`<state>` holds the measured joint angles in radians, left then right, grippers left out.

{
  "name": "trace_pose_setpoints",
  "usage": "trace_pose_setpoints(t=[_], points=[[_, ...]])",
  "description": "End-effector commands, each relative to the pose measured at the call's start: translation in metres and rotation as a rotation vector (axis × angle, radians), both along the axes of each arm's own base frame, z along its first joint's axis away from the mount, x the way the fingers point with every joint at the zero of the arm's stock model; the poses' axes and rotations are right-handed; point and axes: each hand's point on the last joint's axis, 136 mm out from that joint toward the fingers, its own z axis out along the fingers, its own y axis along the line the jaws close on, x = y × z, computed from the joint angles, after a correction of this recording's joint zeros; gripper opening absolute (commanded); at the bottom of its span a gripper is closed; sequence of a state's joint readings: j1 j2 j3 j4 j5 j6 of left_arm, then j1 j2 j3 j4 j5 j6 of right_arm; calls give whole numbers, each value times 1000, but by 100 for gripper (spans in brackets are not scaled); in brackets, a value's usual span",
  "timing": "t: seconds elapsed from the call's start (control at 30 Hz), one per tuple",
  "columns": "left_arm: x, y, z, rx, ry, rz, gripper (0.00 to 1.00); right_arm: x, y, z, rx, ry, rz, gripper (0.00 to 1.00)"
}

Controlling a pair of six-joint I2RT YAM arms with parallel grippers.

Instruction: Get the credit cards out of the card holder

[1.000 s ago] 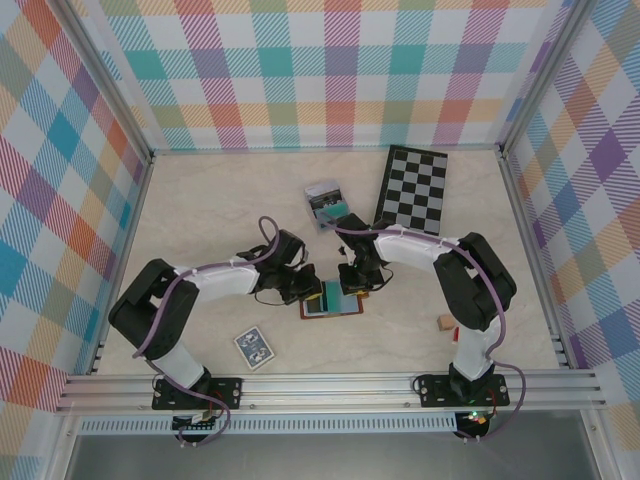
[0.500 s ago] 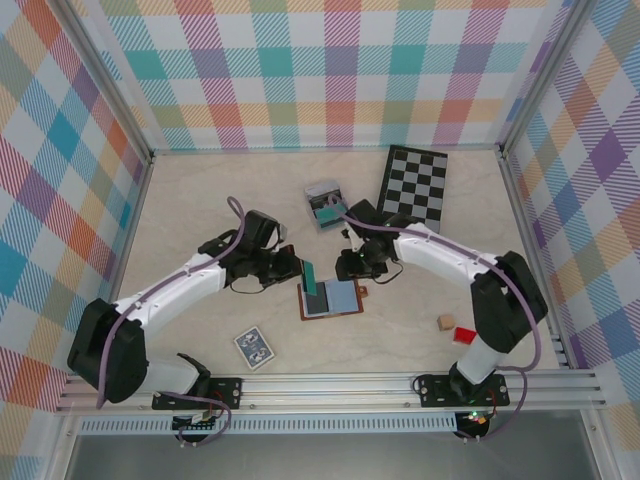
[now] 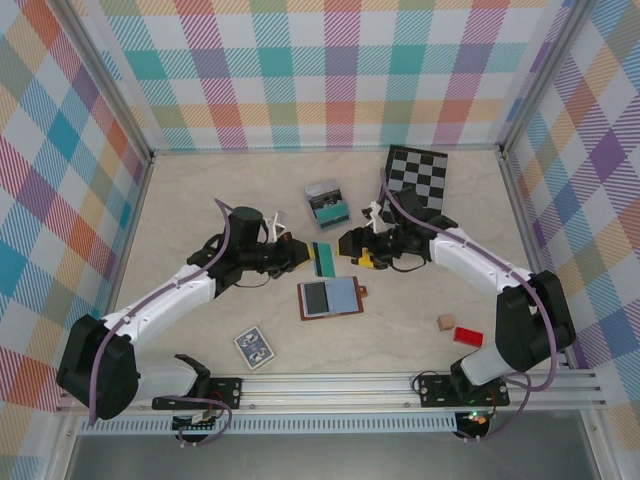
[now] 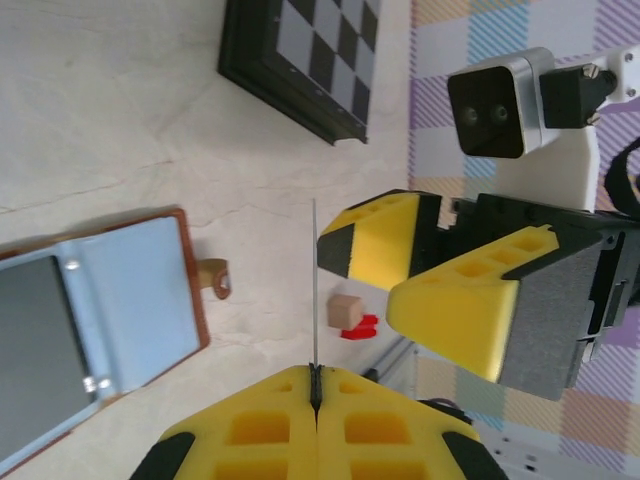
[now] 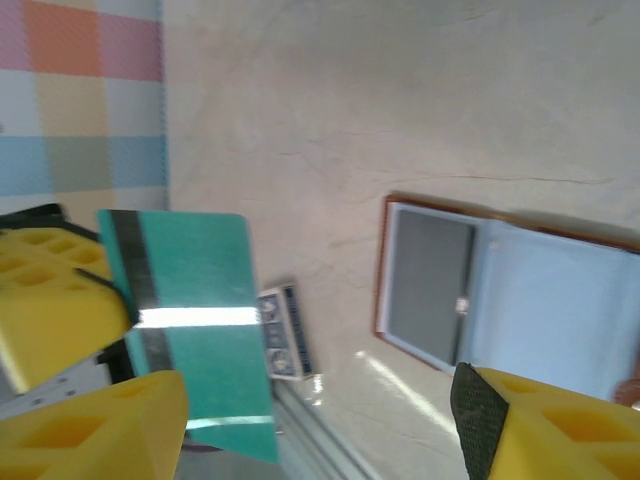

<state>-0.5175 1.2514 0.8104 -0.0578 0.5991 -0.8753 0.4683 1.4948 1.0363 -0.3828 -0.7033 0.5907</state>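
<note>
Over the pale tabletop my left gripper pinches one teal card free, my right gripper gapes empty beside it, and a dark card sits in the open card holder.

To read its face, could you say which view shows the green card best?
Right wrist view: the green card faces the camera, stripe visible. Left wrist sees it edge-on; top view shows it small.

I run this rig in a lab test cell, not a home. The left arm and right arm are bolted to an aluminium rail at the edge of a pale tabletop. Bright plaid cloth walls box it in, and the props are a checkerboard, a tan block and a red block.
</note>
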Motion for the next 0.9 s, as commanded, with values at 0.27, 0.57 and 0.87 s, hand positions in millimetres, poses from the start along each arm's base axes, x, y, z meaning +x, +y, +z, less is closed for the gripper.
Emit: trace_pose_setpoints(t=[0.27,0.57,0.87], points=[[7,-6,39,-191,-52,-7,0,-11,18,50,274,31,111,65],[12,-3,35,-188,-38,28,0,-14,19,56,303,22,132,42],[13,6,23,-139,-12,67,0,-7,19,50,270,10,111,16]])
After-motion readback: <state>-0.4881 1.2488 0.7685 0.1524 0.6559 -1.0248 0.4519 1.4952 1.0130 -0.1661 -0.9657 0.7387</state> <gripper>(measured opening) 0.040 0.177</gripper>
